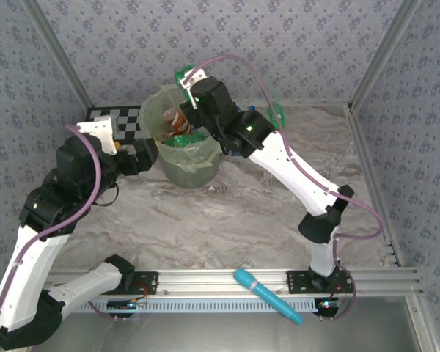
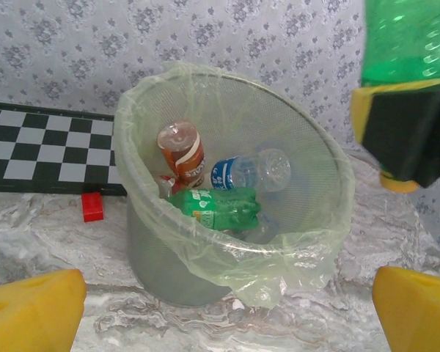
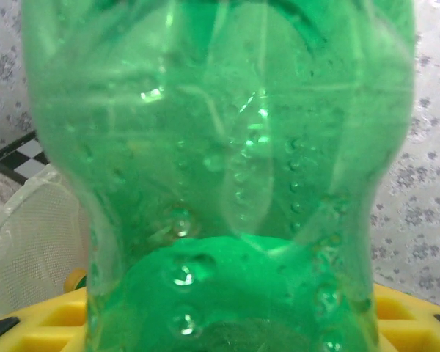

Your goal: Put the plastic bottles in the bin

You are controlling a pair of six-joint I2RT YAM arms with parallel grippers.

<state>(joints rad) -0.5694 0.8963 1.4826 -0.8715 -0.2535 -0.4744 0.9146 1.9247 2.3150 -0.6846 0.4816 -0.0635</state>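
Observation:
The bin (image 1: 194, 165) is a pale-green bucket with a liner bag, standing at the back of the table. Three plastic bottles lie in it: an orange-labelled one (image 2: 182, 150), a clear blue-labelled one (image 2: 249, 171) and a green one (image 2: 216, 207). My right gripper (image 1: 187, 86) hangs over the bin's far rim, shut on another green bottle (image 3: 220, 147), which also hangs at the upper right of the left wrist view (image 2: 407, 40). My left gripper (image 1: 148, 156) stands open beside the bin's left wall, its yellow fingers (image 2: 33, 312) wide apart and nothing between them.
A small red block (image 2: 92, 206) lies left of the bin, in front of a checkerboard (image 2: 44, 147). More green and blue bottle parts (image 1: 277, 115) show behind the right arm. A cyan pen-shaped stick (image 1: 268, 295) rests on the front rail. Patterned walls enclose the table.

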